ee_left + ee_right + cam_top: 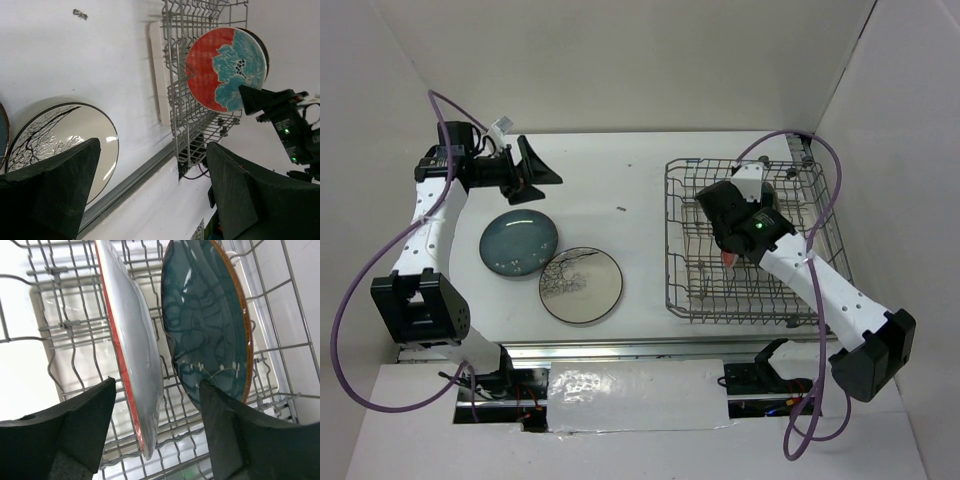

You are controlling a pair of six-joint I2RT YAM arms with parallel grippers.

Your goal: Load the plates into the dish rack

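The dish rack (672, 240) stands on the right of the table. A red plate with a teal flower (225, 67) stands upright in it, edge-on in the right wrist view (135, 350). A teal-blue plate (205, 325) stands beside it in the rack. My right gripper (157, 390) is open over the rack (50, 325), its fingers on either side of the red plate's lower edge and clear of it. Another teal-blue plate (518, 243) and the grey-white branch plate (581, 285) lie flat on the left of the table. My left gripper (542, 185) is open and empty, raised behind the flat teal plate.
White walls close in the table at the back and both sides. A small dark speck (622, 208) lies on the table's middle. Purple cables loop from both arms. The right arm (285, 120) shows in the left wrist view beside the rack (175, 75).
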